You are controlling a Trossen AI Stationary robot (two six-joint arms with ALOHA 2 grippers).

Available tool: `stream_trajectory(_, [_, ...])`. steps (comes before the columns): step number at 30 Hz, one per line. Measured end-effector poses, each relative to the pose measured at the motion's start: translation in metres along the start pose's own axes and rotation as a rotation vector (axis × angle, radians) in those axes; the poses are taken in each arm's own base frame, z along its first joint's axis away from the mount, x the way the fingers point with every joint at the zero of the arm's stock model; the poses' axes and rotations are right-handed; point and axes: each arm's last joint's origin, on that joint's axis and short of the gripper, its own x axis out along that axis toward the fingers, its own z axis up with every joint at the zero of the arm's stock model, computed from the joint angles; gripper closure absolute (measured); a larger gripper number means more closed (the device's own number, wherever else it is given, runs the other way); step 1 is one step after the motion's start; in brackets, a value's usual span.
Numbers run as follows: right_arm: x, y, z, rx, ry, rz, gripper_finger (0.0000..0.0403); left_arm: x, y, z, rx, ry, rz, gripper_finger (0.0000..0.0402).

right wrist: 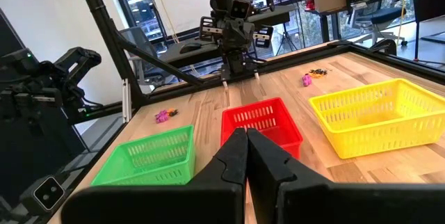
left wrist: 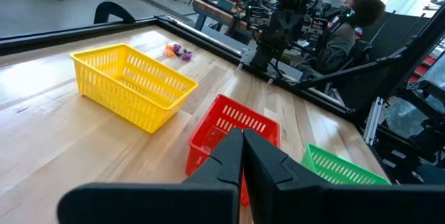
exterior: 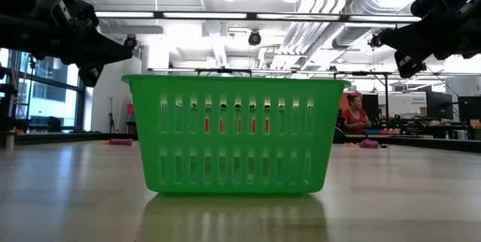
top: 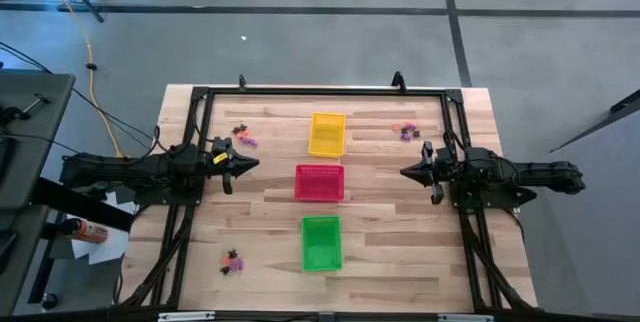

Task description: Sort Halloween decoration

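The Halloween decoration lies on the table in three small clusters of tiny black, purple-pink and orange trinkets: far left (top: 243,135), far right (top: 405,131) and near left (top: 232,260). My left gripper (top: 252,165) hovers shut at the table's left side, pointing level toward the centre. My right gripper (top: 405,173) hovers shut at the right side, facing it. Neither holds anything. The left wrist view shows the shut left gripper (left wrist: 242,135) and the far right cluster (left wrist: 177,51). The right wrist view shows the shut right gripper (right wrist: 245,133) and the two left clusters (right wrist: 163,115), (right wrist: 313,76).
Three mesh baskets stand in a line down the table's middle: yellow (top: 327,133) farthest, red (top: 319,182) between the grippers, green (top: 321,242) nearest. A black frame (top: 320,90) borders the table. A person (exterior: 354,116) sits in the room beyond the far edge.
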Motion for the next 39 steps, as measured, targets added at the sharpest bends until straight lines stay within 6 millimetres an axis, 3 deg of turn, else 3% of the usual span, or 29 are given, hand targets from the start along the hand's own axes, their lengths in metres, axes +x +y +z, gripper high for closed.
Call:
stream_trajectory(7, [0.000, 0.000, 0.000, 0.000, 0.000, 0.000, 0.0402, 0.000, 0.000, 0.000, 0.000, 0.000, 0.000, 0.0401])
stream_trajectory(14, [0.000, -0.001, 0.000, -0.420, -0.002, -0.045, 0.0402, 0.000, 0.000, 0.000, 0.000, 0.000, 0.000, 0.0401])
stream_trajectory(21, [0.000, -0.001, 0.001, -0.476, -0.004, -0.045, 0.0402, 0.000, 0.000, 0.000, 0.000, 0.000, 0.000, 0.0401])
stream_trajectory(25, [0.000, 0.003, 0.008, -0.229, -0.083, 0.032, 0.0402, 0.000, 0.000, 0.000, 0.000, 0.000, 0.000, 0.0401])
stream_trajectory(31, [-0.013, 0.010, 0.047, 0.281, -0.515, 0.120, 0.0402, 0.000, 0.000, 0.000, 0.000, -0.001, 0.000, 0.0401])
stream_trajectory(35, [-0.019, 0.007, 0.058, 0.401, -0.706, -0.007, 0.0402, 0.000, 0.000, 0.000, 0.000, -0.001, 0.000, 0.0401])
stream_trajectory(39, [-0.012, 0.008, 0.083, 0.335, -0.653, -0.187, 0.0398, 0.000, 0.000, 0.000, 0.000, -0.002, -0.001, 0.0401])
